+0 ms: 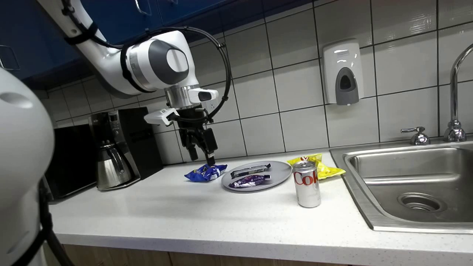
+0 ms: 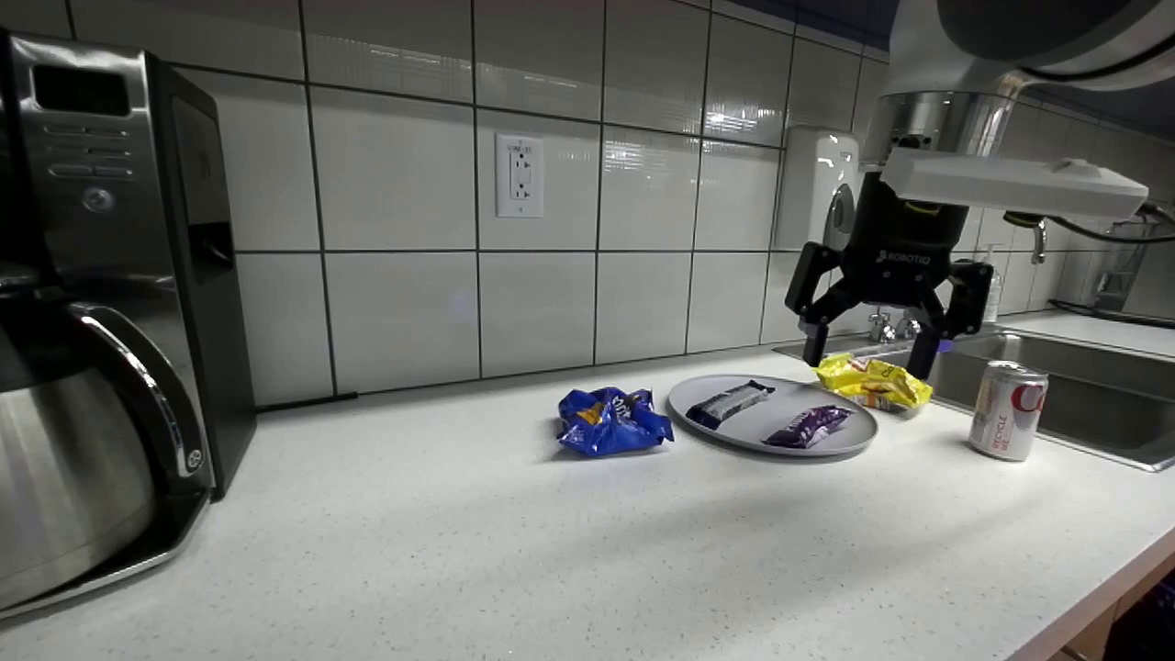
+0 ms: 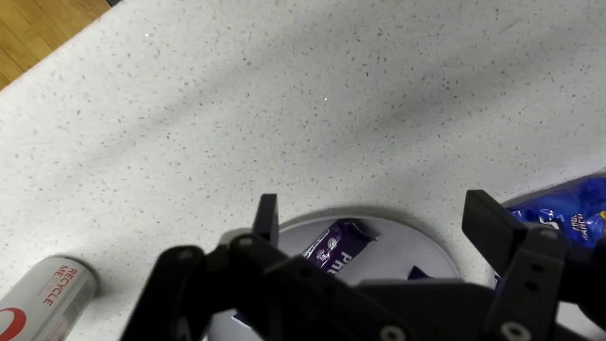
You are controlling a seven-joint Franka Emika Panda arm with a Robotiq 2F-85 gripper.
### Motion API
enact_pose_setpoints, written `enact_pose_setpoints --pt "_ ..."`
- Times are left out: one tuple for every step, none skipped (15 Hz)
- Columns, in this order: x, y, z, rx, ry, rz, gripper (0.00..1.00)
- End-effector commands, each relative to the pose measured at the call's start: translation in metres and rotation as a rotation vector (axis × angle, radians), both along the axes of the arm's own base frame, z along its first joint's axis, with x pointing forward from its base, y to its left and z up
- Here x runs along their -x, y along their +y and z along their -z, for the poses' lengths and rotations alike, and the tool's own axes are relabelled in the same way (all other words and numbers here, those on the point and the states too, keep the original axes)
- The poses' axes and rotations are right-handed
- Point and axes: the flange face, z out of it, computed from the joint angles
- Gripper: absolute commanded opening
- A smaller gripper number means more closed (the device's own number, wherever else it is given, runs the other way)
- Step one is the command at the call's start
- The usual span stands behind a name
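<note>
Gripper [image 2: 867, 361] hangs over gray plate [image 2: 768, 418], jaws spread wide, purple-wrapped bar [image 2: 808, 428] and black-and-silver bar [image 2: 731, 404] lying beneath it, blue bag [image 2: 613, 424] off one side of it, Coke can [image 2: 1008, 413] off the opposite side, yellow bag [image 2: 867, 382] lower down.

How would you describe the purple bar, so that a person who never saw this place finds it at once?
On the white counter beside the sink, find the round grey plate between the blue bag and yellow bag. There, the purple bar lies nearer the counter's front edge than the black-and-silver bar. Its wrapper is purple, unlike that neighbour's.
</note>
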Motion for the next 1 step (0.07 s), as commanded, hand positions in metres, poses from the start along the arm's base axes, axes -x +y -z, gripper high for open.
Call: enact_pose_setpoints --pt "-0.0001 -0.0001 -0.0003 0.000 0.001 0.000 1.00"
